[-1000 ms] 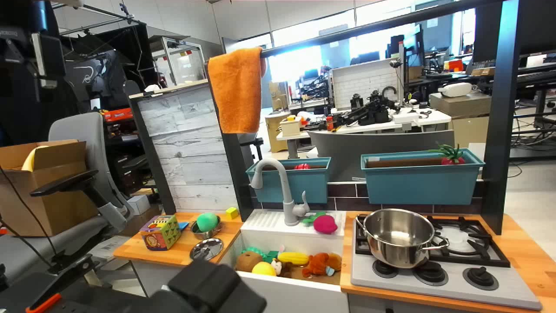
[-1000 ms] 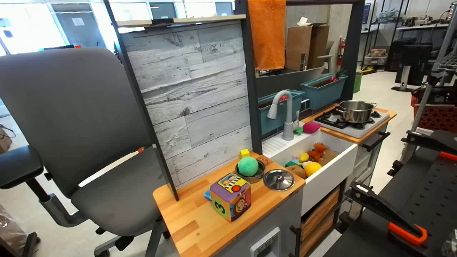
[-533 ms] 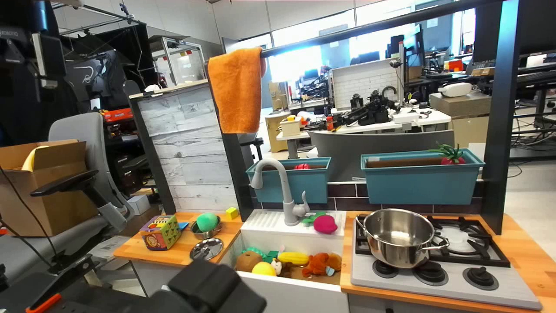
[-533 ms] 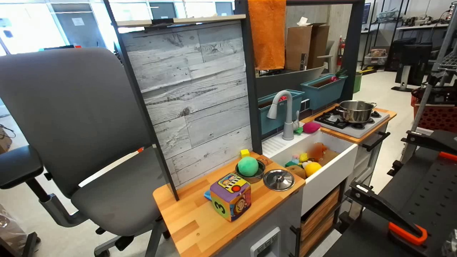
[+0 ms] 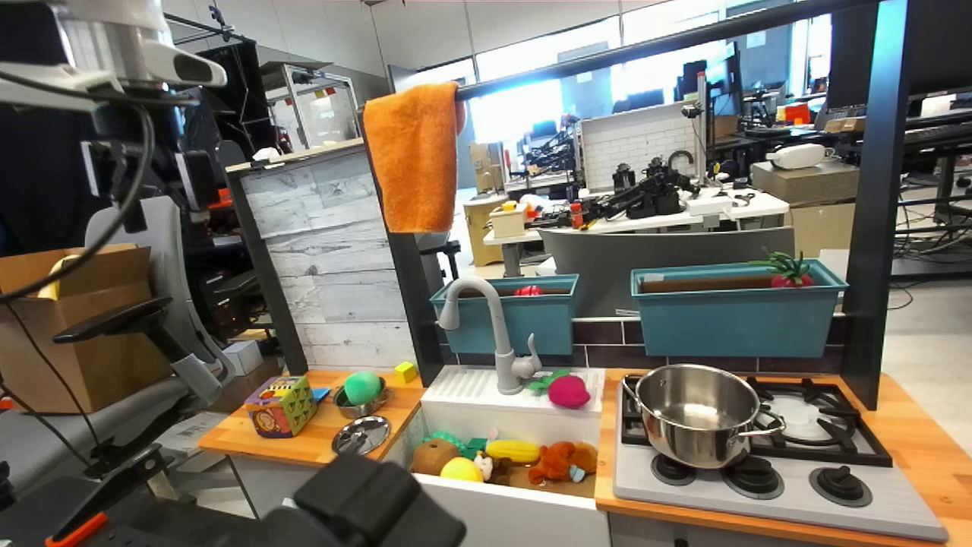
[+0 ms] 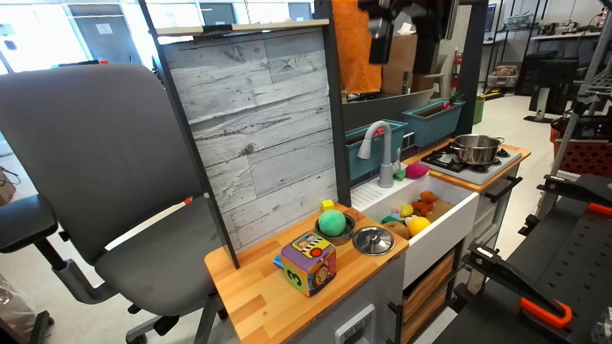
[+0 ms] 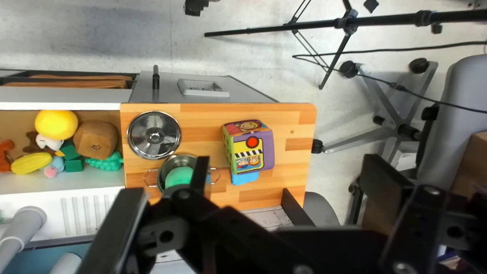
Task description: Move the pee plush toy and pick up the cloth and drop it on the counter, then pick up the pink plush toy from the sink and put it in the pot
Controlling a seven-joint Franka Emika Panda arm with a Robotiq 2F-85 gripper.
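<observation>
Got the wooden counter (image 6: 239,282) stretching across the lower middle of the frame in an exterior view. Right next to it, the white sink (image 6: 440,234), piled up with toys (image 6: 420,226). Then the orange cloth (image 5: 418,159), draped over a dark rail (image 5: 645,53) at upper left of centre in an exterior view. Next, the gripper (image 7: 291,177): spread really wide in the wrist view, from lower centre over to lower right, framing bits of counter, floor (image 7: 335,171) and a chair leg (image 7: 357,141) in the gap. Hanging up in mid-air in both exterior views, well above counter level. Then the steel pot (image 5: 687,441), parked on the stove (image 5: 892,509) at lower right in an exterior view. After that, a chunky toy cube (image 6: 311,267) at bottom centre in an exterior view, and just behind it a small grey bowl (image 6: 345,236) cradling the green pee plush toy (image 6: 332,222). About as big, the pink plush toy (image 5: 569,392), up on the sink's back ledge, just right of the faucet (image 5: 507,372).
</observation>
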